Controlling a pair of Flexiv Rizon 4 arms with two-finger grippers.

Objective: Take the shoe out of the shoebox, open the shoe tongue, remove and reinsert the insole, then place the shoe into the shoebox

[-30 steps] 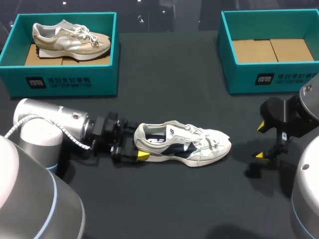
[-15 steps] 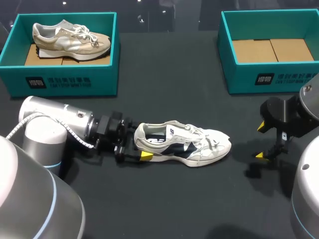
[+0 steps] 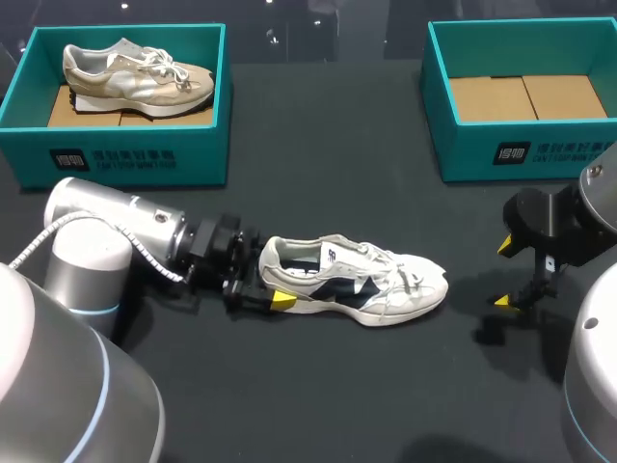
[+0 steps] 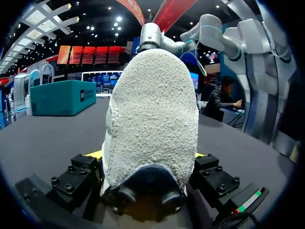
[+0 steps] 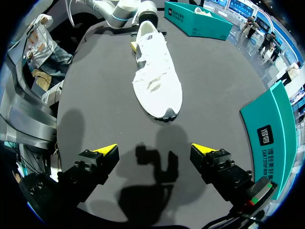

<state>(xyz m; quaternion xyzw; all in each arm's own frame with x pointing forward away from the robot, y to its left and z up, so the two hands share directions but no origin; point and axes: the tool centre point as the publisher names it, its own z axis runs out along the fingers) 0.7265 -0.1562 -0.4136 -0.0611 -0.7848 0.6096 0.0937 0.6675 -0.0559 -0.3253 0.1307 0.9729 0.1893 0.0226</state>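
The table [image 3: 318, 405] is bearing the shoe [image 3: 352, 280], which is lying upright on its sole, outside both boxes. Behind its heel end the left box [image 3: 125, 159] is holding a beige shoe [image 3: 135, 68]; behind its toe end the right box [image 3: 521, 154] is sitting empty. The left gripper [image 3: 270, 285] is clasping the heel from both sides. The right gripper [image 3: 503, 272] is hanging wide open past the toe, holding nothing. Opening the tongue seems to be the step in hand, calling for the right gripper to reach the laces.

The dark table [image 3: 318, 405] is being lit from overhead — soft shadows are being thrown beneath the right gripper [image 5: 155, 149] and white shoe [image 3: 357, 285].
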